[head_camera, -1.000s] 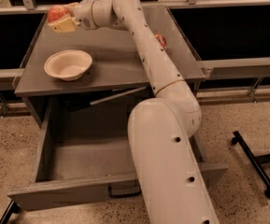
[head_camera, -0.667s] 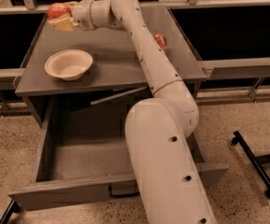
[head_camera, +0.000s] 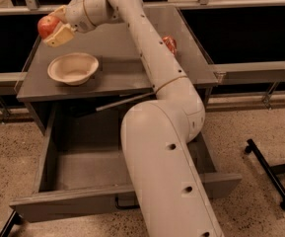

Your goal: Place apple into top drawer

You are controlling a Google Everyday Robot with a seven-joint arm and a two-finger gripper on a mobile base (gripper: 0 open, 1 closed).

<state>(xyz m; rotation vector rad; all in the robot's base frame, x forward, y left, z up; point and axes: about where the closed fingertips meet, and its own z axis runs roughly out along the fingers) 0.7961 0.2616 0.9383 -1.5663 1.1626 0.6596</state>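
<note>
– Claw is squeezing the apple tight; it is hanging over the table's back left corner, behind the bowl.
– And the top drawer is sitting pulled open under the table.

Speckled beige floor, grey cabinet, dark panels behind.

Cream jaws gripping red-orange apple over grey table edge, cream bowl, grey drawer
</note>
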